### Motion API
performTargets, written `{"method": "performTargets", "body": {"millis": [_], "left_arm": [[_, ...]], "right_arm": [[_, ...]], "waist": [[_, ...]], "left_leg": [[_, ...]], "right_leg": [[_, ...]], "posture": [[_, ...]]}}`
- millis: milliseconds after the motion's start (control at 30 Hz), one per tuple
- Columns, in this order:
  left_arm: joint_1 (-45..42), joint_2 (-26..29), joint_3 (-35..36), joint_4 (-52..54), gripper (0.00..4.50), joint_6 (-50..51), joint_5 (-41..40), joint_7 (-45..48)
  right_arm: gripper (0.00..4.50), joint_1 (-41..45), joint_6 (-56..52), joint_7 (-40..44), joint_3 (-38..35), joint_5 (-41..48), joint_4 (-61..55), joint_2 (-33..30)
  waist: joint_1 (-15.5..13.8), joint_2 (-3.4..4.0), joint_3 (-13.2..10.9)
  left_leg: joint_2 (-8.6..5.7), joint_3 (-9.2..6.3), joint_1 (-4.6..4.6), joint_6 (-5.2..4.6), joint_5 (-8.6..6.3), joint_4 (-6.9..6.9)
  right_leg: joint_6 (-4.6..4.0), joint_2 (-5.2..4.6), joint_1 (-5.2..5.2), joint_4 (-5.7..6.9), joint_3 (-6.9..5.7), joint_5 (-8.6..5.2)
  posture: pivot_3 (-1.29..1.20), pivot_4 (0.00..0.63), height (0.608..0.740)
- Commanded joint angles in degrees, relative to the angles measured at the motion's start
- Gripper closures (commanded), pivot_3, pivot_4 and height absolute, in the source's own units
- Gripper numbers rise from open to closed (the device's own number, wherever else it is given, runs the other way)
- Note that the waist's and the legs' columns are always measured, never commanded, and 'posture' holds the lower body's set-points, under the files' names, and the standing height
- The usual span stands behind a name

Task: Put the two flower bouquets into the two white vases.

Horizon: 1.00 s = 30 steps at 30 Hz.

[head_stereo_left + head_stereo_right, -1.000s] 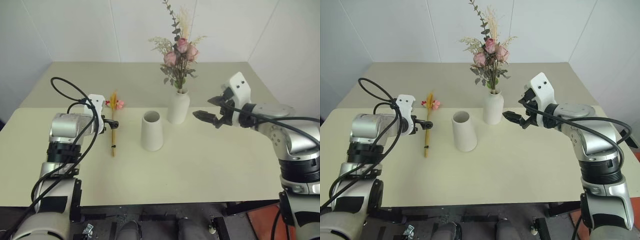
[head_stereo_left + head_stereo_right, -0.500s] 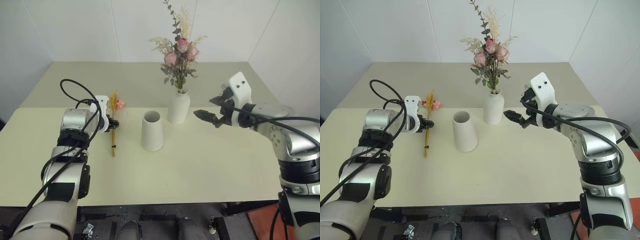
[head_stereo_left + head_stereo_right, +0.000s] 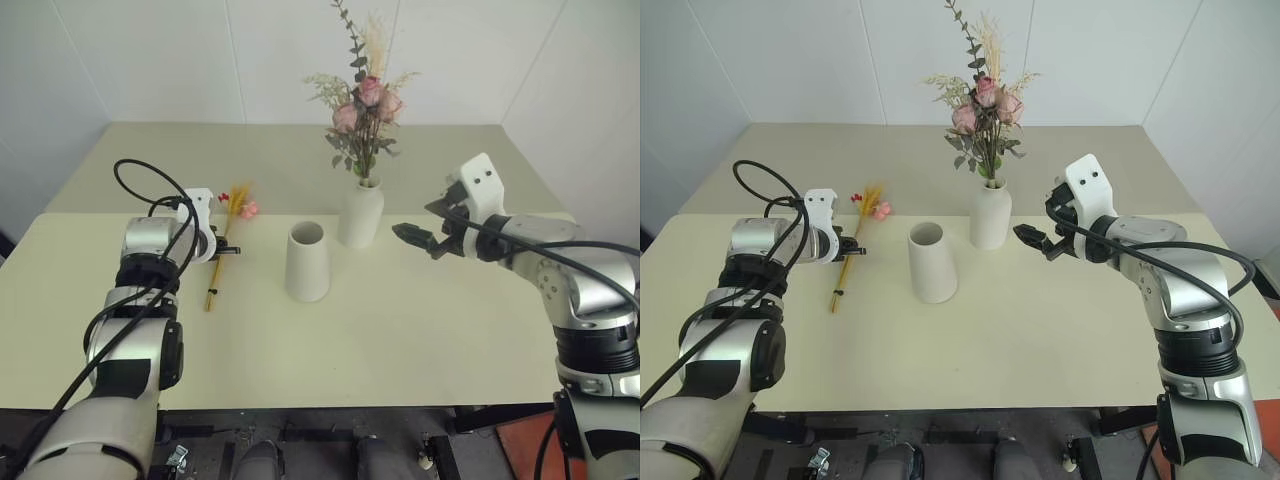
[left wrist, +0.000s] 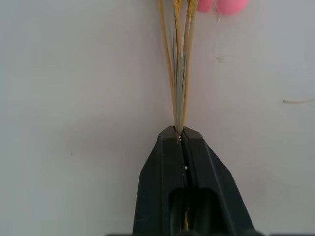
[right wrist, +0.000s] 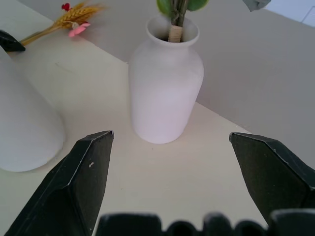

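Matt white vases, seemingly ceramic

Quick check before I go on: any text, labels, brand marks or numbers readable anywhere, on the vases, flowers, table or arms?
None: no readable text in any view.
Bottle vase holding the rose bouquet: plain white, unmarked.
Cone vase: plain white, unmarked.
Wheat bouquet: no tag or label.
Table: no markings.

Golden-yellow wheat bunch with pink blossoms, pink roses, two plain white vases
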<state>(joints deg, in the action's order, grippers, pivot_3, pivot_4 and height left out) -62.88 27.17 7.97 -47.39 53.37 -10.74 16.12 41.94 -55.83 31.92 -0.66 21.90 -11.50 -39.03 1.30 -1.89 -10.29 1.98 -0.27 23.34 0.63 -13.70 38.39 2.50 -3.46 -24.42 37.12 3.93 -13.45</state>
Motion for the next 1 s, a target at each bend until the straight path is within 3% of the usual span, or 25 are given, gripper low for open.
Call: {"method": "performTargets", "body": {"millis": [33, 333, 533, 700, 833, 1000], "left_arm": [[0.17, 0.77, 4.96, 8.91, 4.46, -2.05, -2.69, -1.2], [6.94, -0.51, 11.55, 37.25, 4.46, -9.8, -9.9, 1.47], [10.73, 1.1, 18.22, 49.27, 4.46, -7.16, -24.41, 10.83], [15.13, 3.73, 18.56, 53.67, 4.46, -8.08, -32.62, 20.88], [15.38, 2.3, 20.67, 53.38, 4.46, -10.64, -40.49, 27.72], [13.86, 0.73, 19.38, 50.94, 4.46, -14.84, -43.66, 32.12]], "right_arm": [[0.0, 1.74, 4.08, -1.01, -0.87, -1.75, 0.36, 0.7], [0.0, 2.1, 11.97, -0.54, -1.06, -4.66, 2.77, 1.64], [0.0, -0.37, 10.78, 2.54, -4.47, -1.83, -1.2, -0.44], [0.0, -5.6, 10.41, 8.64, -8.65, 4.93, -6.93, -2.66], [0.0, -12.03, 11.79, 15.81, -12.49, 10.76, -13.07, -6.21], [0.0, -15.34, 13.03, 15.03, -13.46, 10.66, -14.54, -7.33]], "waist": [[-0.02, 0.0, 0.0], [-0.41, 0.0, 0.0], [-0.34, 0.0, 0.0], [-0.32, 0.0, 0.0], [-0.58, 0.0, 0.0], [-0.27, -0.01, 0.0]], "left_leg": [[0.0, 0.0, 0.01, 0.0, 0.0, 0.0], [0.0, 0.0, 0.07, 0.02, 0.01, 0.01], [0.02, 0.0, 0.04, 0.03, 0.01, 0.02], [0.02, 0.0, 0.0, 0.03, 0.01, 0.02], [0.04, -0.01, -0.05, 0.03, 0.01, 0.13], [0.04, 0.0, -0.11, 0.0, 0.0, 0.42]], "right_leg": [[0.0, 0.0, 0.0, 0.0, 0.0, 0.0], [0.02, -0.04, -0.02, -0.02, 0.01, 0.02], [0.02, -0.04, 0.01, 0.0, 0.0, 0.02], [0.02, -0.04, 0.06, -0.03, 0.0, 0.02], [0.03, -0.02, 0.14, -0.15, -0.04, 0.01], [0.05, -0.01, 0.26, -0.13, -0.02, 0.0]], "posture": [[0.0, 0.15, 0.74], [0.0, 0.15, 0.74], [0.0, 0.15, 0.74], [0.0, 0.15, 0.74], [0.0, 0.15, 0.74], [0.0, 0.15, 0.74]]}}
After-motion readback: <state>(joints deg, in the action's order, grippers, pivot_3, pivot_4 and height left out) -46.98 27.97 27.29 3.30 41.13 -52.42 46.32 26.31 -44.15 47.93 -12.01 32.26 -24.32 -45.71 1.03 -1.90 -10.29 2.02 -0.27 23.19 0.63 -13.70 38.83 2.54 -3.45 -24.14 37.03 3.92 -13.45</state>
